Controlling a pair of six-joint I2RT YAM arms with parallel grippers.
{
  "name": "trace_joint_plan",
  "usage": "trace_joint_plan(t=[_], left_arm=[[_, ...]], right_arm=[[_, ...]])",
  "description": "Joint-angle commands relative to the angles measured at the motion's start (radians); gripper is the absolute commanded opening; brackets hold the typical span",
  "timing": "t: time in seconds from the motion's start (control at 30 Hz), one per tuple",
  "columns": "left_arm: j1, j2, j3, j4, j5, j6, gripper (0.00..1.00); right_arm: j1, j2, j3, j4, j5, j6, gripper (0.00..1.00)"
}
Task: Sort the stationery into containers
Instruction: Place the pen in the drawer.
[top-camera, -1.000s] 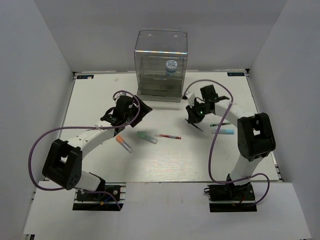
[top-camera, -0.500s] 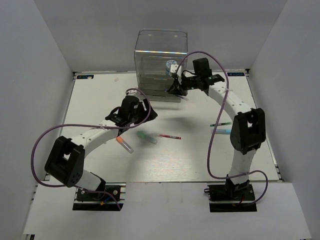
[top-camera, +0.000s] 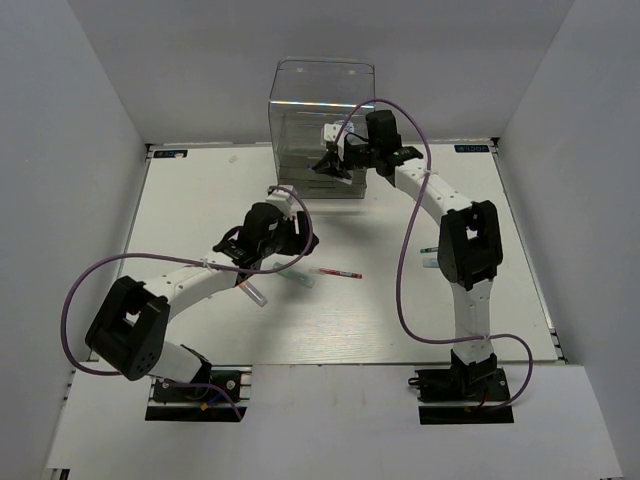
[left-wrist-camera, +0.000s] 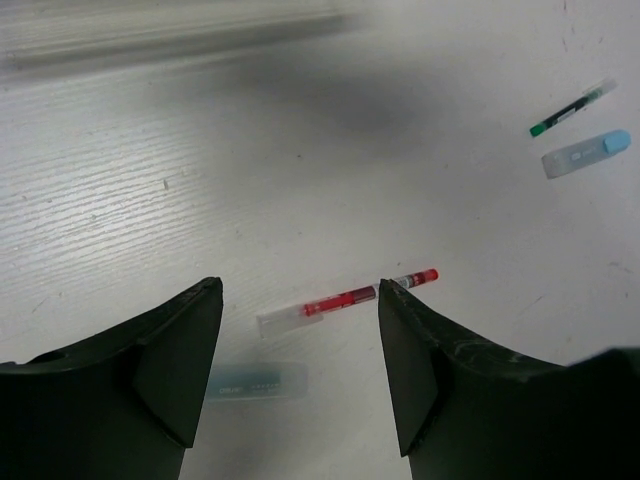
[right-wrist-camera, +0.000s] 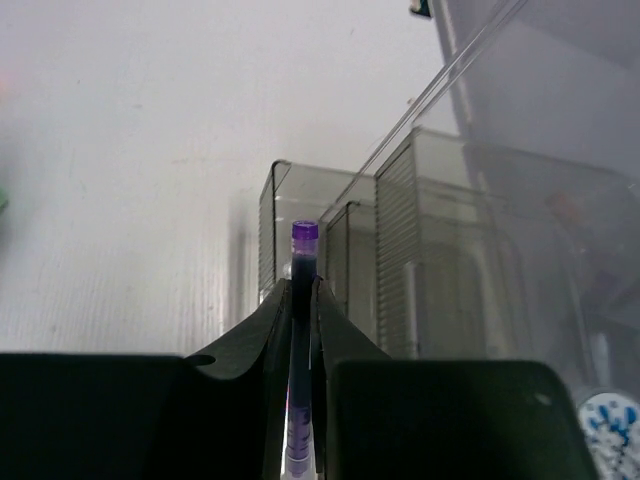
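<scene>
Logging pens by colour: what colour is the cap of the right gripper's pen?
Purple. The cap of the pen shows best in the right wrist view.

1. Clear drawer cabinet (top-camera: 322, 110) stands at table's (top-camera: 200, 190) far edge.
2. Right gripper (top-camera: 331, 162) at cabinet front, drawer level.
3. Left gripper (top-camera: 296, 240) over mid-table, near mint-green marker (top-camera: 303, 280).
4. Red-white pen (top-camera: 337, 272) lies right of that marker; orange-capped marker (top-camera: 252, 291) left, by left arm.

place: robot lab | cue: white partition walls (top-camera: 70, 120), tabletop arms (top-camera: 180, 283)
</scene>
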Motion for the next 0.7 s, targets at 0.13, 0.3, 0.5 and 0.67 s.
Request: trace_joint_plan(t=[0.13,0.3,0.5,0.67], left_arm=[[-0.007,-0.097,-0.066,0.099,-0.011,0.059,0.72],[-0.016,-0.097,-0.077,0.142,0.014,0.083,0.71],[-0.045,-0.064,-0.047,0.164,0.083,0.196,0.71],[-0.076,-0.024,-0.025,0.164,0.172,0.317,0.74]], right_arm=[[0.009,-0.013,0.053,0.127,-0.061,0.060,0.00],[0.004,0.022,0.031,0.215,-0.032,0.078,0.00],[0.000,0.072,0.048,0.231,0.005,0.074,0.15],[0.001,0.052,-0.004,0.196,0.012,0.024,0.38]])
